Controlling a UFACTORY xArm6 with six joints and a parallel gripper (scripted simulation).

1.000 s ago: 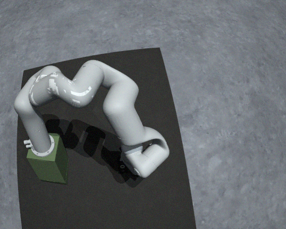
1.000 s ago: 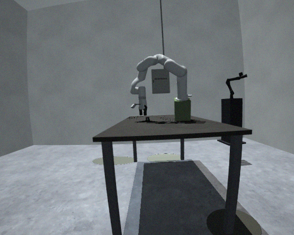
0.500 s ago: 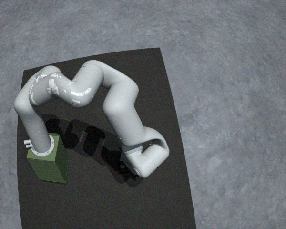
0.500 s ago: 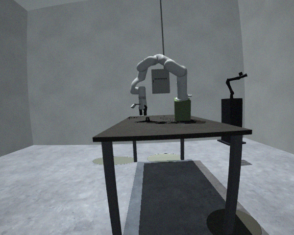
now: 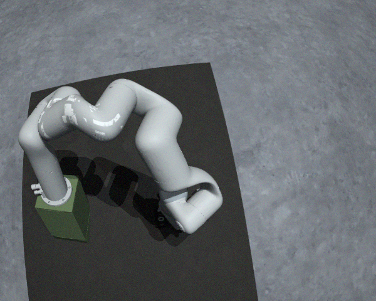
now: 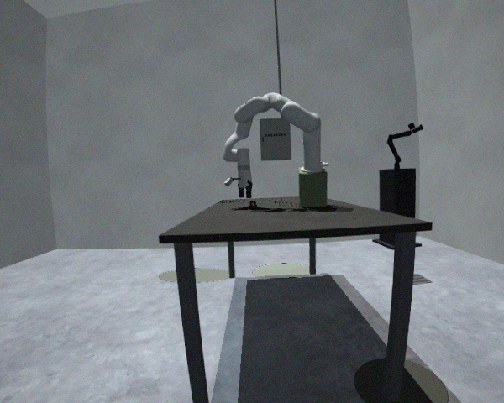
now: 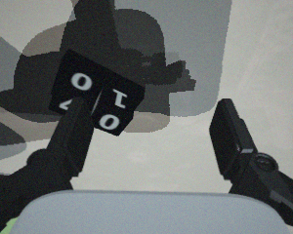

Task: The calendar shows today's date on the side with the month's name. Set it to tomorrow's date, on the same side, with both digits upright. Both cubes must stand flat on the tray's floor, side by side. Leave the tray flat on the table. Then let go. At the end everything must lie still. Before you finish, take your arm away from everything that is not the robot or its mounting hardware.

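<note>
In the wrist view two black calendar cubes stand side by side on the table. The left cube (image 7: 77,87) shows a white 0 on top. The right cube (image 7: 116,104) shows a 1 on top and a 0 on its near side. I cannot make out a tray around them. My gripper (image 7: 150,113) is open and empty above the table, and its left finger overlaps the left cube's near edge in the picture. In the exterior view the gripper (image 6: 244,190) hangs above the small dark cubes (image 6: 253,203). In the top view the arm hides the cubes, and only white digits (image 5: 161,220) show beside the wrist.
The arm's green base block (image 5: 64,209) stands at the table's left side and also shows in the exterior view (image 6: 312,188). A black stand with a camera arm (image 6: 396,191) is off the table at the right. The table's edges lie close in the top view.
</note>
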